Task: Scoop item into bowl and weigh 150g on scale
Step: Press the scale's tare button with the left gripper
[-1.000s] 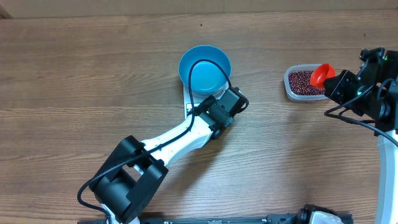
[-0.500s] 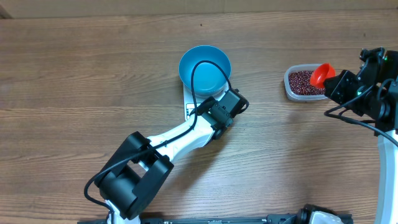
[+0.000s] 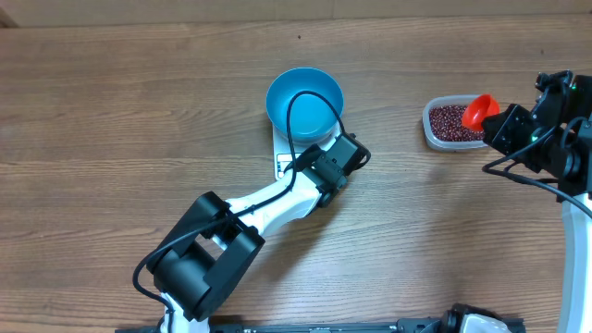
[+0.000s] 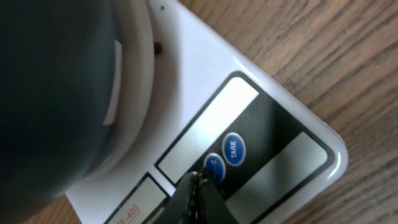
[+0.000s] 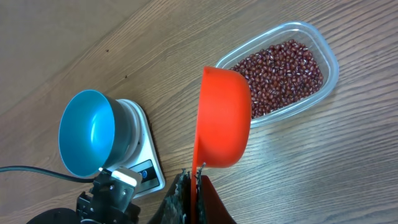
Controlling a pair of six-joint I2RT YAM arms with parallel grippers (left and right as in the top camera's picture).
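Lettering (image 4: 232, 149) on the scale (image 4: 205, 62) reads only from left wrist.

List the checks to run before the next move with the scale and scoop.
1. Bowl seated on scale: ok.
2. Bowl empty: ok.
3. Left end effector shut, tip at a blue button: ok.
4. Display reading zero: cannot tell.
5. Right end effector shut on scoop: ok.
6. Beans ready in tub: ok.
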